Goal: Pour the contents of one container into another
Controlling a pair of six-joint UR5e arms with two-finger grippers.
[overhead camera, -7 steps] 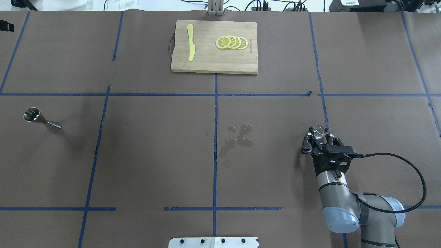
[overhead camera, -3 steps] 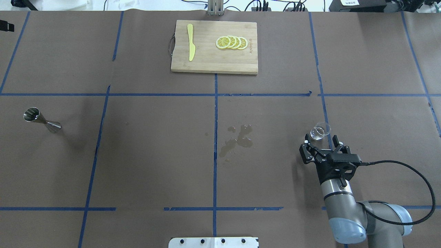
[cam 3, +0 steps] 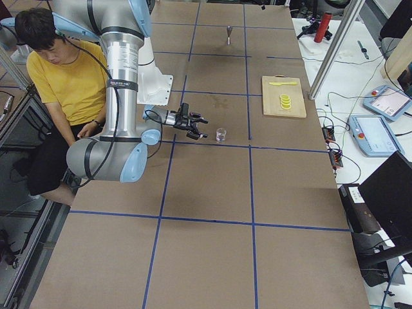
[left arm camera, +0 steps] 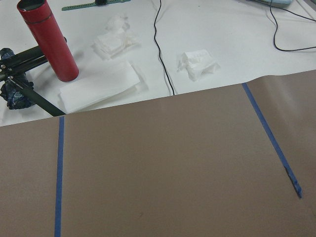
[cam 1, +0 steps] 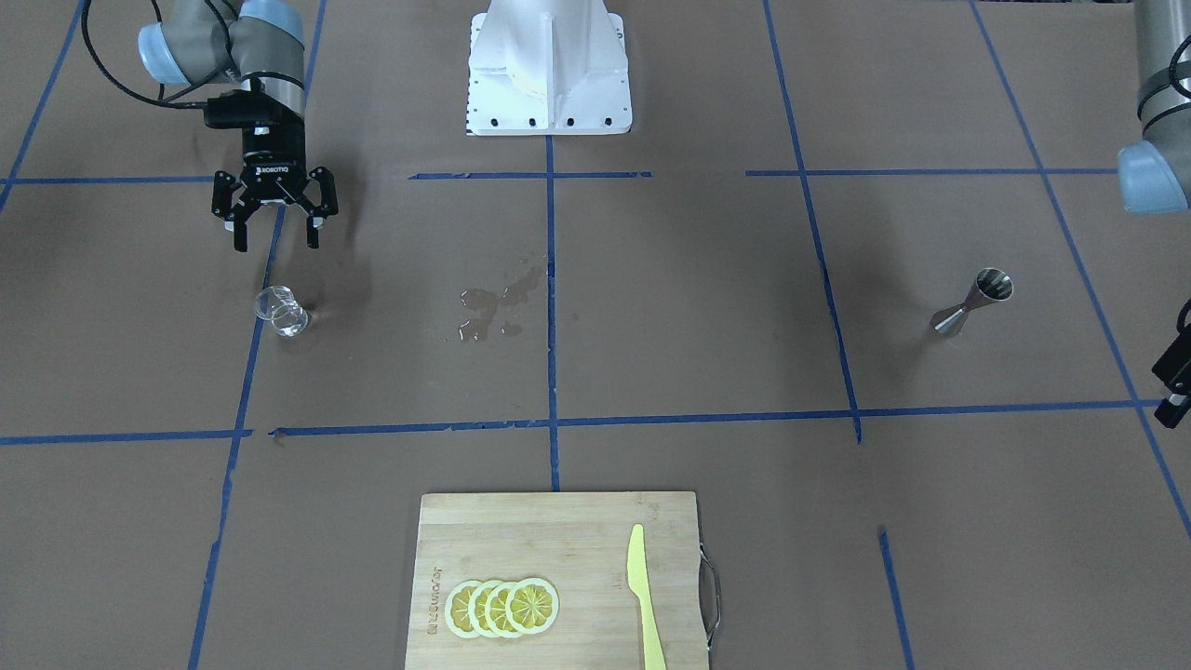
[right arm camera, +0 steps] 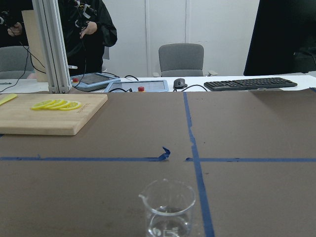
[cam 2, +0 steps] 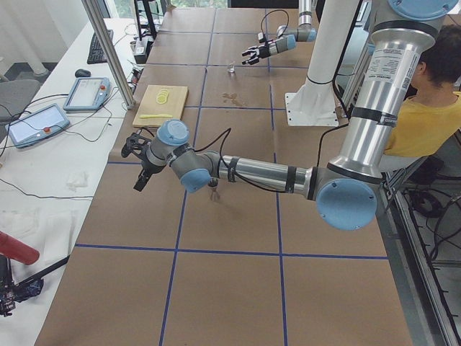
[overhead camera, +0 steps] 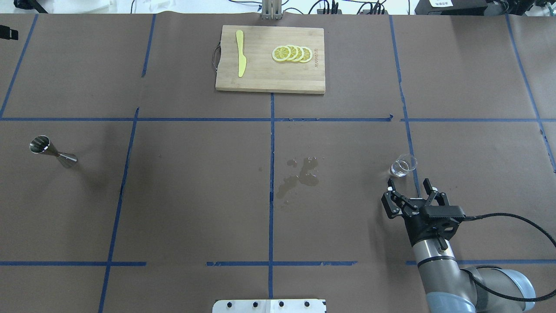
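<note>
The right end effector (overhead camera: 408, 186), fingers spread and empty, is backing off the glass cup (overhead camera: 403, 165), now standing free on the surface at the robot's right of the wet stain (overhead camera: 299, 176). The jigger (overhead camera: 52, 151) is standing far beyond the stain's other side, so the pouring looks finished. The left end effector (cam 2: 138, 164) is open and empty.

Bright, even overhead light; sharp focus; faint soft shadows beside jigger (overhead camera: 53, 151) and glass cup (overhead camera: 403, 165).
</note>
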